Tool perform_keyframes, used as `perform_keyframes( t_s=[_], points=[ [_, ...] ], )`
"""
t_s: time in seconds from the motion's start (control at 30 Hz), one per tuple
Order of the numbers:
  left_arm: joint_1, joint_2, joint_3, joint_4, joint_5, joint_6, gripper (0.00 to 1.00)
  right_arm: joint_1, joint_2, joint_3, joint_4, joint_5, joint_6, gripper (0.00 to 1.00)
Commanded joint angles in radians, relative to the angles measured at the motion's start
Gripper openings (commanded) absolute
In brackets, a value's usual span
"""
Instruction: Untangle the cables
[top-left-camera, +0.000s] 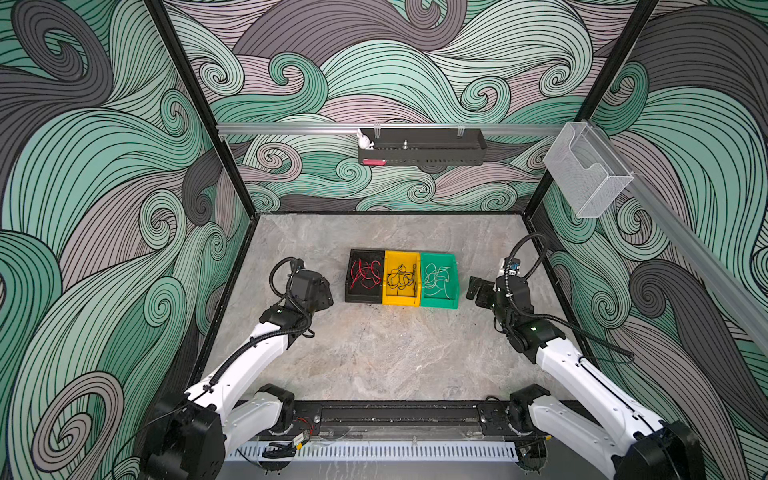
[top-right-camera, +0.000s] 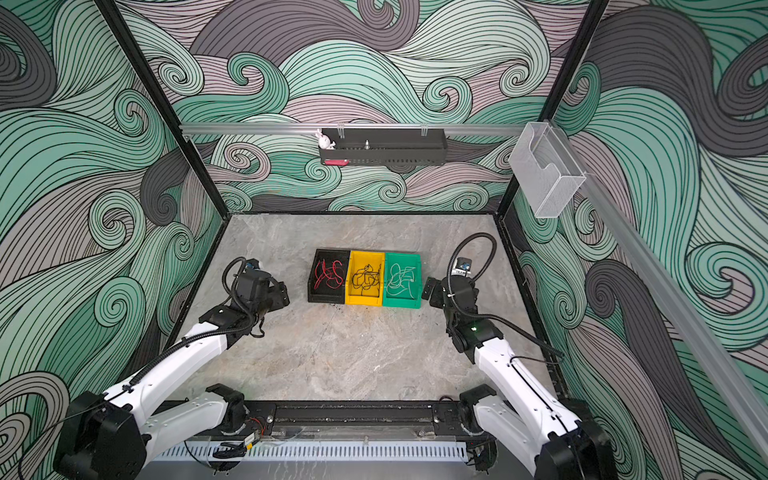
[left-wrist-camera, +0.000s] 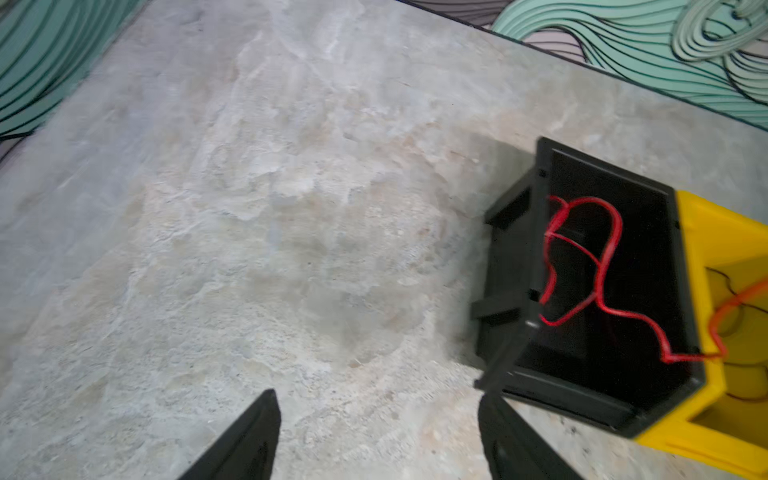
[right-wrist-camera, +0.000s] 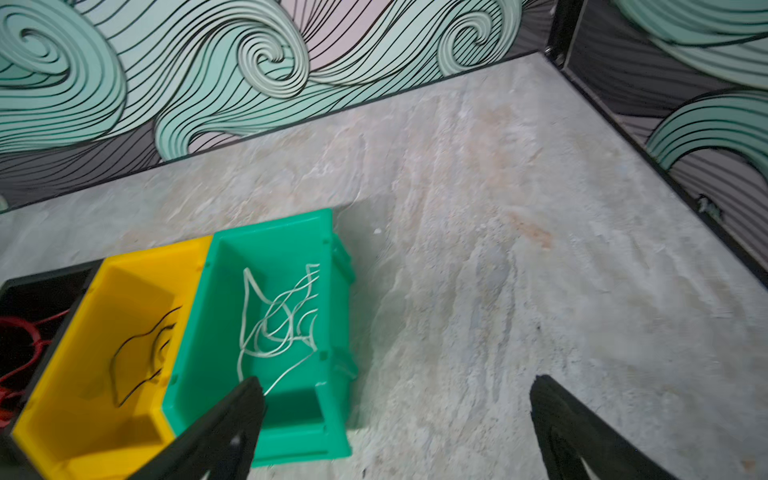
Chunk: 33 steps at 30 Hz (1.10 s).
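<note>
The cables lie sorted in three bins set side by side mid-table. Red cables (top-left-camera: 365, 275) (top-right-camera: 328, 274) (left-wrist-camera: 602, 257) fill the black bin (top-left-camera: 348, 276), and one red strand reaches over the yellow bin's edge in the left wrist view. Black cables (top-left-camera: 401, 279) (right-wrist-camera: 137, 353) sit in the yellow bin (top-left-camera: 401, 303). White cables (top-left-camera: 437, 280) (right-wrist-camera: 274, 328) sit in the green bin (top-left-camera: 440, 305) (right-wrist-camera: 332, 415). My left gripper (top-left-camera: 326, 297) (left-wrist-camera: 376, 392) hangs open and empty, left of the black bin. My right gripper (top-left-camera: 476, 291) (right-wrist-camera: 395, 379) is wide open and empty, right of the green bin.
Patterned walls close the table on three sides. A black shelf tray (top-left-camera: 422, 151) with a small white rabbit figure (top-left-camera: 365, 140) hangs on the back rail. A white mesh basket (top-left-camera: 586, 174) is mounted on the right wall. Bare stone-look tabletop (top-left-camera: 374, 353) lies in front of the bins.
</note>
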Motion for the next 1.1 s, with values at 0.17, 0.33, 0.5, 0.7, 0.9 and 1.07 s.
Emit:
perform_keyframes(
  t_s=[0.17, 0.33, 0.5, 0.7, 0.9, 1.07],
  points=[
    [0.118, 0.136, 0.006, 0.29, -0.313, 0.205, 0.83, -0.113, 0.107, -0.095, 0.32, 0.198, -0.169, 1.0],
    [0.161, 0.248, 0.0, 0.489, -0.252, 0.407, 0.84, -0.153, 0.262, -0.091, 0.48, 0.228, -0.223, 1.0],
    [0.263, 0.326, -0.108, 0.728, -0.112, 0.378, 0.84, -0.192, 0.378, -0.128, 0.659, 0.193, -0.263, 0.99],
    [0.303, 0.405, -0.256, 1.082, 0.122, 0.477, 0.82, -0.201, 0.423, -0.288, 1.04, 0.181, -0.307, 1.0],
    [0.323, 0.467, -0.117, 0.862, 0.082, 0.424, 0.91, -0.209, 0.591, -0.148, 0.951, -0.077, -0.411, 0.99],
    [0.322, 0.48, -0.138, 0.933, 0.075, 0.446, 0.95, -0.279, 0.631, -0.152, 1.003, -0.182, -0.374, 0.99]
  ],
)
